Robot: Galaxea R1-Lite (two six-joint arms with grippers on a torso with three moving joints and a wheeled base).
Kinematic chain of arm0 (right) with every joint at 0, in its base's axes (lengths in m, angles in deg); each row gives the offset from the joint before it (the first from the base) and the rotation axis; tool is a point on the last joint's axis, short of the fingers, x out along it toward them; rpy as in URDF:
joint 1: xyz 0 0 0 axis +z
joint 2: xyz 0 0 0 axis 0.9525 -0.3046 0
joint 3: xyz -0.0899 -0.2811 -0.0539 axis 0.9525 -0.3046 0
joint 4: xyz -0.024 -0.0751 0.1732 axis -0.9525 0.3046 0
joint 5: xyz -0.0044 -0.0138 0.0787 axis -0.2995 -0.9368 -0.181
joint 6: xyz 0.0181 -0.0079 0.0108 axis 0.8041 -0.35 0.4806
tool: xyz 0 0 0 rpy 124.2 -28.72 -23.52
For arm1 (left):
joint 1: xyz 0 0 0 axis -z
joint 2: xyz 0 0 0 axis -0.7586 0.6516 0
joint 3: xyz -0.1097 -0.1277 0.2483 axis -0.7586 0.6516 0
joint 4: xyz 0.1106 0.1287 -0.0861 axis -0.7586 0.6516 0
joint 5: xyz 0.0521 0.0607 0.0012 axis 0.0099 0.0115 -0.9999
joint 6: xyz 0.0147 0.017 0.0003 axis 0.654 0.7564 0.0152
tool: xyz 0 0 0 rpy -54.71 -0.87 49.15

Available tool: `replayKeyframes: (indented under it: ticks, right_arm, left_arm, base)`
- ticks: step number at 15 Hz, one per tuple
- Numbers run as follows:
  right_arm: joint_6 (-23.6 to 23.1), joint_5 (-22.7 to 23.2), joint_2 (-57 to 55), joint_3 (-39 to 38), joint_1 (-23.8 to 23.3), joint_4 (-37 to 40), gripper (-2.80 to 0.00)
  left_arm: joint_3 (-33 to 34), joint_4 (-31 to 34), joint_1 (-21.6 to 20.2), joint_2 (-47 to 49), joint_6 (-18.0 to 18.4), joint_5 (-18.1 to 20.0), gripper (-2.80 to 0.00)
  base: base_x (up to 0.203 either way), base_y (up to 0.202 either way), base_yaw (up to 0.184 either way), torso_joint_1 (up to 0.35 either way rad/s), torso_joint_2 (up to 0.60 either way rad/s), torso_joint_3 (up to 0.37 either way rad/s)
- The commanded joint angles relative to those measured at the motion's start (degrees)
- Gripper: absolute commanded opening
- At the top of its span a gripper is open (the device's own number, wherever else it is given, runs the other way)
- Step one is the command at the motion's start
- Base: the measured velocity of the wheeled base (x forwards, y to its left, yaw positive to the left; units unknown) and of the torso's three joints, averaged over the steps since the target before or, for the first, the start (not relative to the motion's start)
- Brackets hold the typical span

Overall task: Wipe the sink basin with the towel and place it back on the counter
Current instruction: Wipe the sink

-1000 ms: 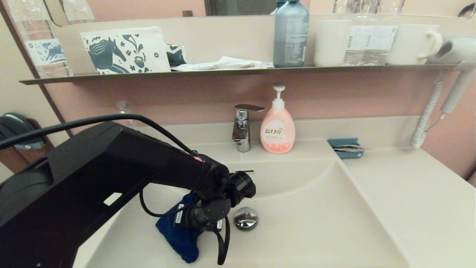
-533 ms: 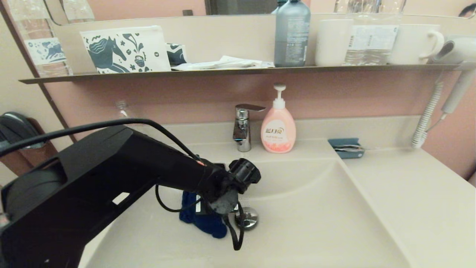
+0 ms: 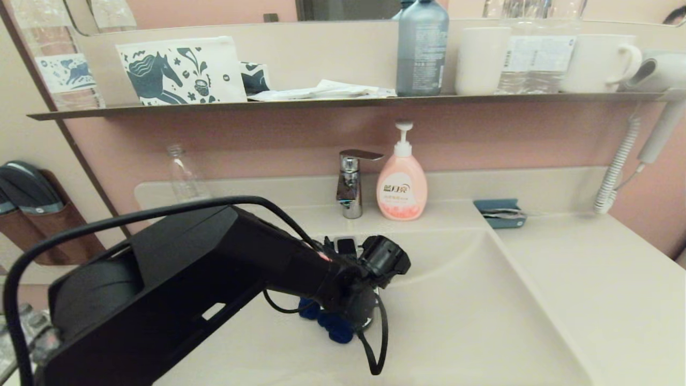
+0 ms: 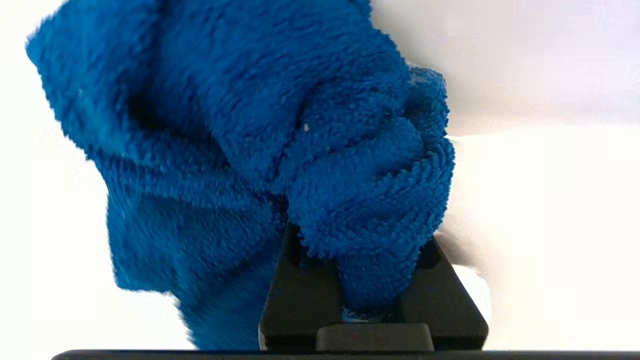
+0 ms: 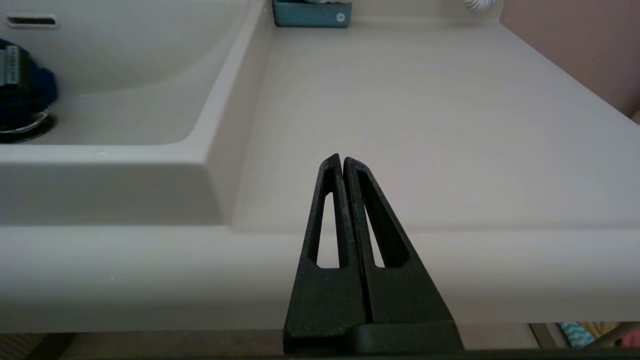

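The blue towel [image 4: 280, 125] is bunched between the black fingers [image 4: 295, 300] of my left gripper [image 4: 367, 260], which is shut on it. In the head view only a few blue folds of the towel [image 3: 328, 323] show under my left wrist [image 3: 353, 292], low in the middle of the sink basin [image 3: 471, 321]. The wrist hides the gripper there. In the right wrist view the towel [image 5: 35, 92] sits over the chrome drain plug [image 5: 25, 127]. My right gripper [image 5: 343, 160] is shut on nothing, in front of the counter [image 5: 425, 125] and to the right of the basin.
A chrome faucet [image 3: 349, 185] and a pink soap bottle [image 3: 401, 185] stand behind the basin. A small blue tray [image 3: 499, 213] lies at the counter's back, with a coiled dryer cord [image 3: 616, 166] beyond it. A clear bottle [image 3: 182, 174] stands back left, and a dark shelf [image 3: 343, 102] runs above.
My left arm has swept the towel across the basin floor to the right and a little towards the faucet. The drain plug, visible earlier beside the towel, is now under the wrist and towel.
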Motion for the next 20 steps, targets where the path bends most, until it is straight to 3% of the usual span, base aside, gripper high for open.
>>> replayKeyframes:
  ticks: [1, 6, 11, 15, 20]
  right_arm:
    - [0.0, 0.0, 0.0, 0.0, 0.0, -0.1, -2.80]
    - [0.0, 0.0, 0.0, 0.0, 0.0, -0.1, -2.80]
    - [0.0, 0.0, 0.0, 0.0, 0.0, -0.1, -2.80]
    - [0.0, 0.0, 0.0, 0.0, 0.0, -0.1, -2.80]
    - [0.0, 0.0, 0.0, 0.0, 0.0, -0.1, -2.80]
  left_arm:
    - [-3.1, 0.0, 2.6, 0.6, -1.7, 0.0, -2.80]
    - [-8.4, 1.2, 6.0, -0.6, -1.7, 2.1, -2.80]
    - [-8.2, 2.7, 11.1, -2.7, -1.9, 3.0, -2.80]
    - [-8.0, 16.2, 13.6, -4.4, -5.5, 8.5, -2.80]
    - [2.5, 20.2, 13.4, -5.1, -6.7, 8.0, -2.80]
  base:
    - [0.000, 0.000, 0.000, 0.000, 0.00, 0.000]
    - [0.000, 0.000, 0.000, 0.000, 0.00, 0.000]
    - [0.000, 0.000, 0.000, 0.000, 0.00, 0.000]
    - [0.000, 0.000, 0.000, 0.000, 0.00, 0.000]
    - [0.000, 0.000, 0.000, 0.000, 0.00, 0.000]
